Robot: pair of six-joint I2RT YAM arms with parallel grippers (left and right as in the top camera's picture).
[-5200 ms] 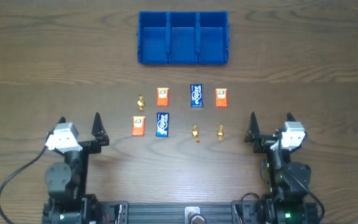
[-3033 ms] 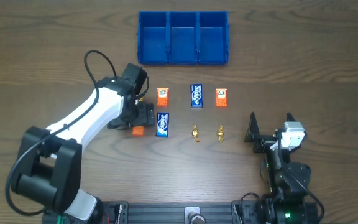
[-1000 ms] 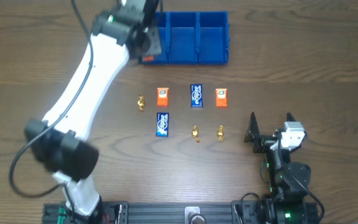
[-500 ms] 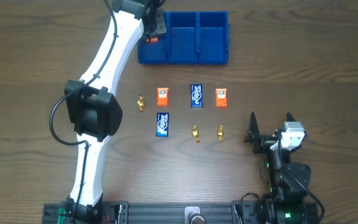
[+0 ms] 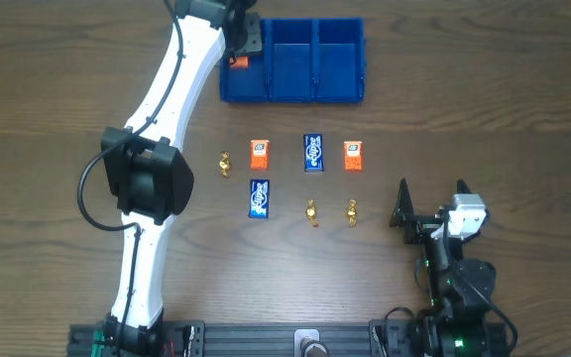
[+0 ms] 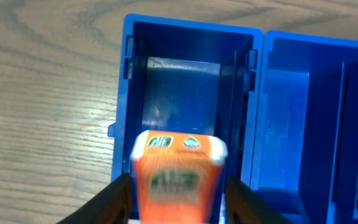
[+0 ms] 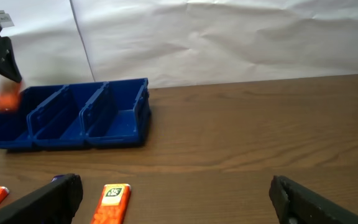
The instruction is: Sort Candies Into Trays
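Over the blue tray (image 5: pixel 291 95), at its left compartment, left gripper (image 6: pixel 178 200) opens, releasing an orange candy box (image 6: pixel 178 167); right gripper (image 5: pixel 431 201) parked, spread wide, empty.

We see a brown wood-grain surface (image 5: pixel 484 89) that runs across the whole top view. From the right wrist view we see a white sheet (image 7: pixel 229 37) hanging behind its far edge, with a thin dark line running down it.
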